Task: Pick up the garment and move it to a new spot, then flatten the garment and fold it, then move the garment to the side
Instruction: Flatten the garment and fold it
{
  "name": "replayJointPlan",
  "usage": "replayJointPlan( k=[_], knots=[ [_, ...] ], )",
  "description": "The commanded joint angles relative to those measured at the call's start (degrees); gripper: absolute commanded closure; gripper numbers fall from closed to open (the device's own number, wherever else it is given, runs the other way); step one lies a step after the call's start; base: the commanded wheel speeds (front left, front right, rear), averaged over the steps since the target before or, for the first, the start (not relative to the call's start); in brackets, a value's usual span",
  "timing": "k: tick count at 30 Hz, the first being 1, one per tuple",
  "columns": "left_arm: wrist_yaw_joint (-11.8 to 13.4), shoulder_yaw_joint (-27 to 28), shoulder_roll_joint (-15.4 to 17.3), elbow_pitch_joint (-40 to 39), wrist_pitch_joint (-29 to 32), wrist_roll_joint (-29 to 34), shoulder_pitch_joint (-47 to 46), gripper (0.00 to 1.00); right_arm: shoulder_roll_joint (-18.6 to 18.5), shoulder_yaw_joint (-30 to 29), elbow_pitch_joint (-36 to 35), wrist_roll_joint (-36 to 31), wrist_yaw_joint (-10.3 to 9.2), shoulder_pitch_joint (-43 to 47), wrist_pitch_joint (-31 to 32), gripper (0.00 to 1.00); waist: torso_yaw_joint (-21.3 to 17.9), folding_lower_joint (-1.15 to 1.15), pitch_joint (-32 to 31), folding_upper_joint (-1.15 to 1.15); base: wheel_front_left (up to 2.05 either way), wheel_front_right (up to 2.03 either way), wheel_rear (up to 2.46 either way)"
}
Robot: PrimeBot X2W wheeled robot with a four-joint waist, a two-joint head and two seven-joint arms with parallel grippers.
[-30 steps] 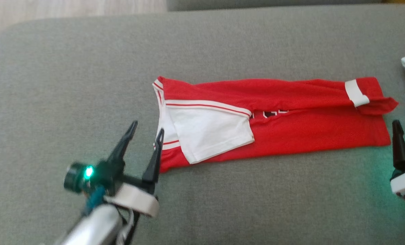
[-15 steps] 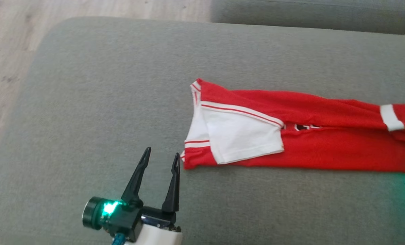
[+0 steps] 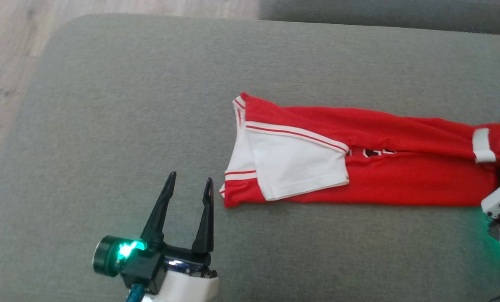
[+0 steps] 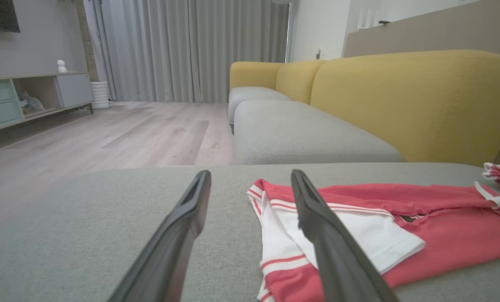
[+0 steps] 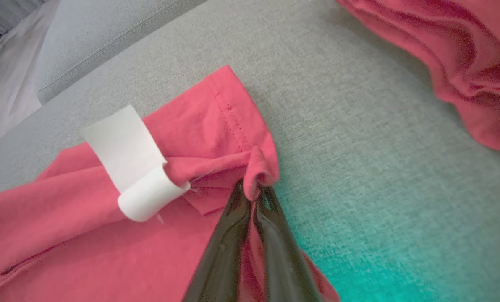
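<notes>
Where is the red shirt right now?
The shirt lies folded on the grey cushion, right of centre in the head view. The open left claw is near its white-sleeved end; the right claw pinches the other end.

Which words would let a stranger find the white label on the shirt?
On the grey cushion lies a long folded red shirt. At its right end sits a small white label. Unlike the white sleeve at the left end, it is plain, without red stripes.

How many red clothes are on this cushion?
2. The red-and-white garment lies across the middle, its right end pinched by the right gripper; a second red garment lies bunched beyond that end. Others may be hidden.
</notes>
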Motion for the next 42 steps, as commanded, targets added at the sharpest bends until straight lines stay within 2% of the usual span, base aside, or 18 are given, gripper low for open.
replayJointPlan(
  k=[1,5,10,14,17,22,25,28,33,36,37,42],
  knots=[
    [-0.25,2.32,-0.46,-1.97,-0.53,0.59,-0.41,0.0,0.01,2.03,-1.57,0.32,0.37,0.58,-0.45,1.0,-1.03,0.0,0.0,0.0,0.0,0.0,0.0],
    [-1.8,3.83,-1.23,-1.87,-0.53,1.81,-0.32,0.0,-3.12,4.26,-4.71,1.05,0.37,1.41,-3.33,1.0,-3.2,0.0,-0.17,0.0,0.0,0.0,0.0],
    [-3.26,5.4,-1.93,-1.78,-0.53,2.91,-0.37,0.0,-7.9,3.75,-7.13,2.16,0.37,0.7,-4.12,1.0,-5.05,0.0,-0.44,0.0,0.0,0.0,0.0],
    [-4.29,6.44,-2.32,-1.52,-0.53,3.37,-0.01,0.0,-8.86,4.99,-10.99,6.42,0.37,-1.43,-2.78,1.0,-6.05,0.0,-1.05,0.0,0.0,0.0,0.0],
    [-4.89,6.92,-2.6,-1.24,-0.53,3.63,0.48,0.0,-6.87,7.38,-17.67,11.29,0.37,-1.95,-0.56,1.0,-6.55,0.0,-1.78,0.0,0.0,0.0,0.0],
    [-5.66,7.37,-3.05,-0.84,-0.53,3.7,1.17,0.0,0.65,11.83,-33.13,17.23,0.37,1.22,3.58,1.0,-6.79,0.0,-3.07,0.0,0.0,0.0,0.0],
    [-6.07,7.47,-3.26,-0.58,-0.53,3.66,1.36,0.0,5.22,15.27,-40.46,17.2,0.37,3.57,5.53,1.0,-6.48,0.0,-3.73,0.0,0.0,0.0,0.0],
    [-6.44,7.37,-3.43,-0.37,-0.53,3.53,1.4,0.0,8.51,18.86,-43.72,15.93,0.37,5.08,5.97,1.0,-5.68,0.0,-4.18,0.0,0.0,0.0,0.0],
    [-6.81,7.19,-3.6,-0.15,-0.53,3.35,1.61,0.0,10.29,26.09,-41.67,14.55,0.37,6.61,2.85,1.0,-4.0,0.0,-4.47,0.0,0.0,0.0,0.0],
    [-7.18,6.97,-3.66,0.19,-0.53,3.31,1.54,0.0,10.35,34.22,-35.4,17.67,0.37,6.6,-2.53,1.0,-2.61,0.0,-4.32,0.0,0.0,0.0,0.0],
    [-7.18,6.97,-3.66,0.19,-0.53,3.31,1.54,0.0,10.35,34.22,-35.4,17.67,0.37,6.6,-2.53,1.0,-2.61,0.0,-4.32,0.0,0.0,0.0,0.0],
    [-7.28,6.89,-3.7,0.49,-0.53,3.29,1.28,0.0,10.36,43.04,-27.26,21.99,0.37,4.28,-9.43,1.0,-1.19,0.0,-4.12,0.0,0.0,0.0,0.0]
  ],
)
